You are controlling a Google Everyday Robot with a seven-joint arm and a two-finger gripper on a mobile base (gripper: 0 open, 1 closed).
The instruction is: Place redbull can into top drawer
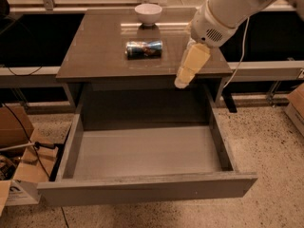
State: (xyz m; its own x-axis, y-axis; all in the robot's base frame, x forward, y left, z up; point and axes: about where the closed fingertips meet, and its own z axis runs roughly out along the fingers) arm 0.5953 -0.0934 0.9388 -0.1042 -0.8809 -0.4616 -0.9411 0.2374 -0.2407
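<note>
Grey-brown wood makes up the biggest thing in view, a table [95, 56] standing on a speckled floor [266, 141]. Below its top, the top drawer [142, 189] is pulled well out toward the camera. Its plain front panel is nearest to us and its pale grey bottom is bare.

Next in size is the robot's white arm [228, 8], which comes in from the upper right corner and slants down over the table's right side. At its end the cream-coloured gripper [181, 82] points downward. It hangs over the front right part of the table top, with its tip just about at the table's front edge and above the back of the open drawer. It shows as one pale, tapered shape (so how far open the claw is cannot be told). No object can be seen at its tip.

Cardboard boxes [14, 127] sit on the floor to the left of the drawer.

A white bowl [148, 12] stands upright at the back middle of the table top.

Smallest is the redbull can [144, 49]. It lies on its side near the middle of the table top, in front of the bowl and left of the gripper, clearly apart from it and not in the drawer.
</note>
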